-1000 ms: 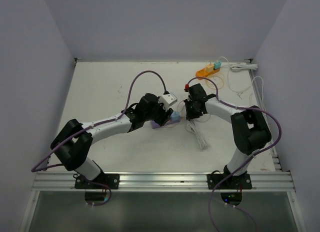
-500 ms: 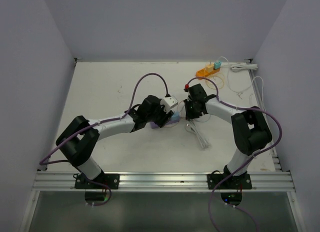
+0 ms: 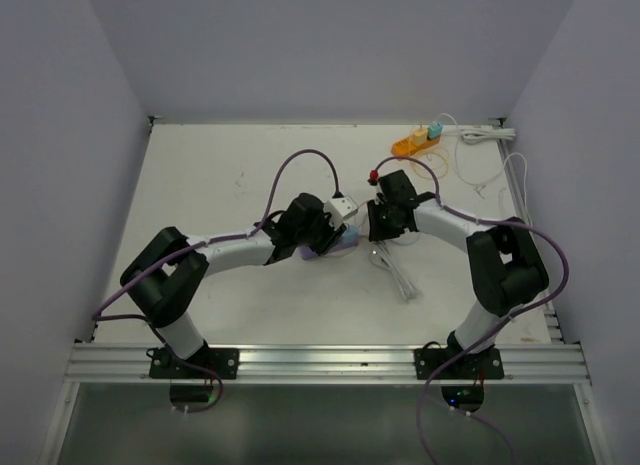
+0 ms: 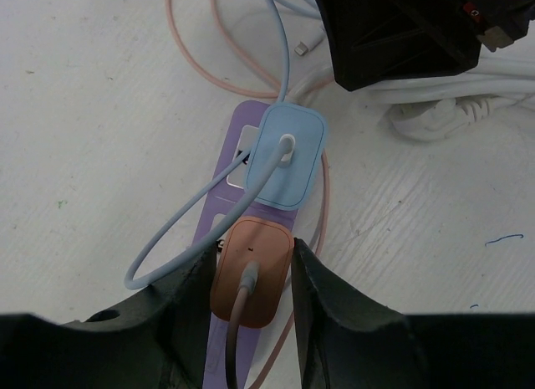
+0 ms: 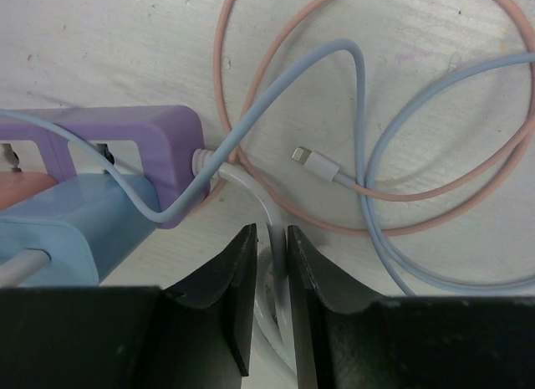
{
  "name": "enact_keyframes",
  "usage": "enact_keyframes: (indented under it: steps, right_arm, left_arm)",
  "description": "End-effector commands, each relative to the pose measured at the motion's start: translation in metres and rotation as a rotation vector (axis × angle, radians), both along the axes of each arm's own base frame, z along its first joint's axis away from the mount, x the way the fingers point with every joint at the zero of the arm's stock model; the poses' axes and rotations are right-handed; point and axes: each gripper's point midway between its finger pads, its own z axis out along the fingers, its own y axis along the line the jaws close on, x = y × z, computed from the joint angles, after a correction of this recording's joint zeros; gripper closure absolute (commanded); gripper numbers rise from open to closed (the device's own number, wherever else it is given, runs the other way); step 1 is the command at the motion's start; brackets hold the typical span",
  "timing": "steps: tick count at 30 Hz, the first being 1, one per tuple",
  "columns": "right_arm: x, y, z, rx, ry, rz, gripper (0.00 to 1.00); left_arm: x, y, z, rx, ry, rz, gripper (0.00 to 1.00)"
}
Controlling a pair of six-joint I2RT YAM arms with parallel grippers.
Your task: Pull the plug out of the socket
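A purple power strip (image 4: 249, 118) lies on the table with a blue plug (image 4: 287, 155) and an orange plug (image 4: 251, 276) seated in it. My left gripper (image 4: 251, 253) is shut on the orange plug, one finger on each long side. My right gripper (image 5: 272, 238) is slightly open around the strip's white cord (image 5: 249, 186) just beside the strip's end (image 5: 142, 134). In the top view both grippers, left (image 3: 335, 235) and right (image 3: 372, 225), meet at the strip (image 3: 347, 241) mid-table.
Pink and pale blue charging cables (image 5: 359, 138) loop around the strip. A white cord bundle (image 3: 395, 270) lies in front of the right gripper. An orange power strip (image 3: 415, 140) and a bundled white cord (image 3: 490, 133) lie at the back right.
My left arm has moved lower over the purple strip. The right arm has stayed almost still on the cord.
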Motion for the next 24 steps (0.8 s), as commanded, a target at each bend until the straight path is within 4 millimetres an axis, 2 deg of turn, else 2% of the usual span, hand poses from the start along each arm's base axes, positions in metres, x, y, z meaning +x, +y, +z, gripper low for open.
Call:
enact_keyframes:
  steps: [1,3,4,8,11,16,17,24]
  right_arm:
    - [0.005,0.012,0.031,0.081,-0.089,0.041,0.74]
    - [0.003,0.016,0.036,0.107,-0.099,0.055,0.69]
    - [0.003,0.017,0.040,0.115,-0.109,0.056,0.68]
    - [0.006,0.019,0.064,0.151,-0.176,0.054,0.63]
    - [0.006,0.027,0.071,0.188,-0.199,0.098,0.61]
    - [0.001,0.043,0.075,0.269,-0.213,0.189,0.58]
    - [0.000,0.043,0.073,0.271,-0.211,0.193,0.55]
    - [0.007,0.050,0.065,0.304,-0.202,0.176,0.54]
  left_arm:
    - [0.004,-0.011,0.006,-0.024,-0.029,-0.030,0.76]
    - [0.004,-0.011,0.005,-0.024,-0.028,-0.031,0.79]
    - [0.003,-0.011,0.005,-0.024,-0.028,-0.036,0.84]
    - [0.002,-0.012,0.005,-0.028,-0.021,-0.041,0.86]
    - [0.001,-0.013,0.005,-0.030,-0.018,-0.040,0.87]
    - [0.001,-0.014,0.007,-0.037,-0.019,-0.038,0.87]
    - [0.002,-0.013,0.007,-0.039,-0.020,-0.037,0.87]
    - [0.001,-0.015,0.009,-0.048,-0.019,-0.036,0.88]
